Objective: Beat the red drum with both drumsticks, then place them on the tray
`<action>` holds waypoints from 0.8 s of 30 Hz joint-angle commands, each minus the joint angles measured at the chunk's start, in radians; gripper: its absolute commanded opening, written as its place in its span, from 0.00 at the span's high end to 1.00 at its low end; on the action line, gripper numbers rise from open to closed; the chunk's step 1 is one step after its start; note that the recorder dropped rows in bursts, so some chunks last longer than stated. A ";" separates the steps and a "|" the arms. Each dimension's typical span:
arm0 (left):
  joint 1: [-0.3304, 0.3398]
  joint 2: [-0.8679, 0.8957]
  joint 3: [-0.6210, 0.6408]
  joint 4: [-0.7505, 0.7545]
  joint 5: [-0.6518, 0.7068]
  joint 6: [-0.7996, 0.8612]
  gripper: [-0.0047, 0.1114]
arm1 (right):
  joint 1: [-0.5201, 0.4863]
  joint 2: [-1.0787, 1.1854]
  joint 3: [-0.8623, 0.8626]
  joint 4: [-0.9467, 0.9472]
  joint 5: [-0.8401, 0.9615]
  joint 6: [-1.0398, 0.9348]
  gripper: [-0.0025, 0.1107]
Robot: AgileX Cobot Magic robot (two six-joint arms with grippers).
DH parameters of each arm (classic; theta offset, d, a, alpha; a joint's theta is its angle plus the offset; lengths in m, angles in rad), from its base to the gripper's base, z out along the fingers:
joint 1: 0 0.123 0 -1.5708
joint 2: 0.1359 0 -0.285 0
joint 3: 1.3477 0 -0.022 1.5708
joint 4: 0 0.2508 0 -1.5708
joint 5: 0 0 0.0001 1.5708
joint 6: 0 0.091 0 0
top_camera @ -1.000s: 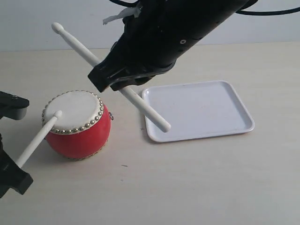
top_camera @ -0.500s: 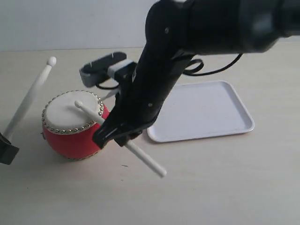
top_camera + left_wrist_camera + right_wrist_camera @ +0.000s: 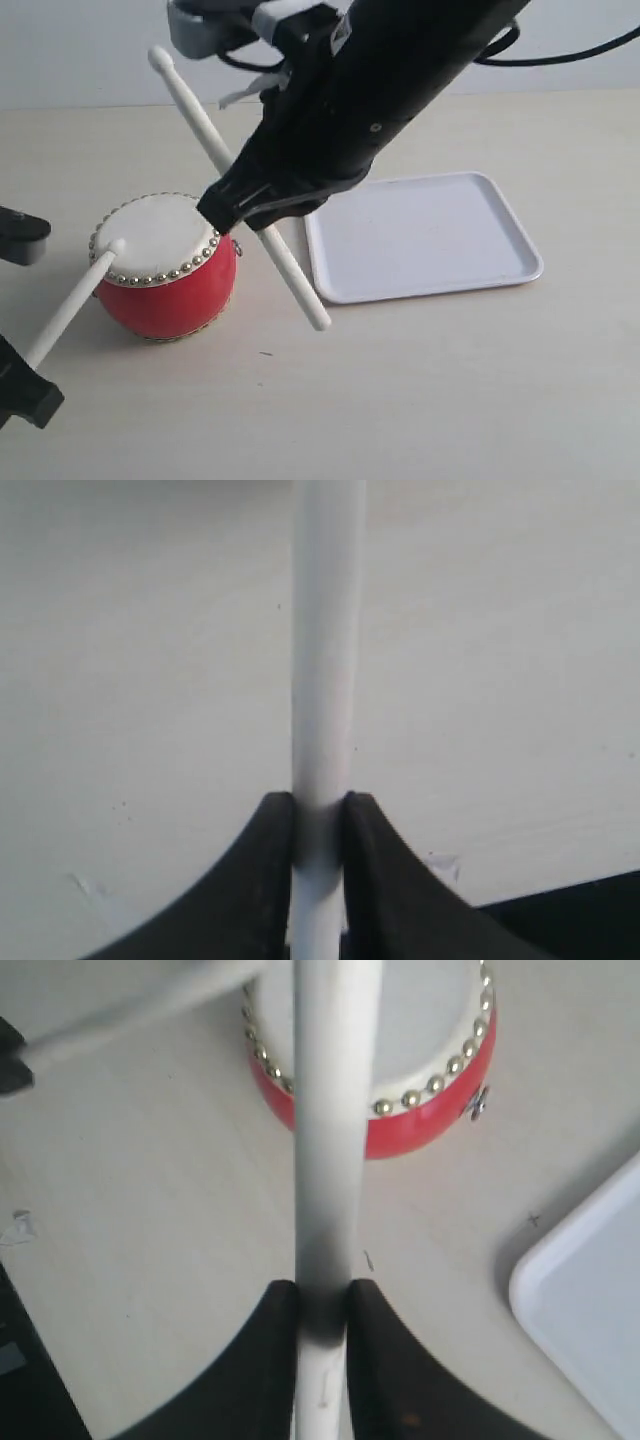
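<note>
The red drum [image 3: 165, 265] sits upright on the left half of the pale tabletop [image 3: 400, 400], skin side up with the ring of studs all around it. The left drumstick [image 3: 70, 305] comes up at a slant from the near left, and its round tip is down on the skin right by the studded rim, looks like touching. The left gripper [image 3: 320, 815] has its jaws clamped tight on that stick's shaft, super clear in the left wrist view; in the exterior view it only shows as a black bit at the lower left edge. The right drumstick [image 3: 195, 115] is up in the air, tilted steeply, tip high above and behind the drum and butt end pointing down near the gap between drum and tray. The right gripper [image 3: 322, 1300] is pinched shut around its shaft roughly mid-length, with the drum right below in the right wrist view. The white tray [image 3: 520, 245] lies flat to the right of the drum, close but not touching, with nothing on it.
</note>
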 commanded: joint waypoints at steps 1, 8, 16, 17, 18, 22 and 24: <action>-0.005 0.125 0.006 -0.015 0.015 0.045 0.96 | 0.001 -0.074 -0.003 0.002 -0.030 -0.003 0.98; -0.005 0.032 -0.034 0.024 -0.028 0.045 0.96 | 0.001 0.071 -0.003 0.002 -0.090 -0.003 0.98; -0.005 -0.248 -0.097 0.020 0.012 0.027 0.96 | 0.001 0.409 -0.021 0.002 0.004 -0.003 0.98; -0.005 -0.280 -0.100 0.015 0.007 0.027 0.96 | 0.001 0.443 -0.049 -0.004 0.046 -0.003 0.98; -0.005 -0.295 -0.100 0.013 0.006 0.027 0.96 | 0.001 0.449 -0.063 -0.002 0.056 -0.003 0.98; -0.005 -0.329 -0.100 0.013 -0.021 0.027 0.96 | 0.001 0.391 -0.130 0.014 0.072 -0.011 0.98; -0.005 -0.327 -0.091 -0.026 -0.095 0.027 0.96 | 0.001 0.300 -0.161 -0.042 0.074 -0.006 0.98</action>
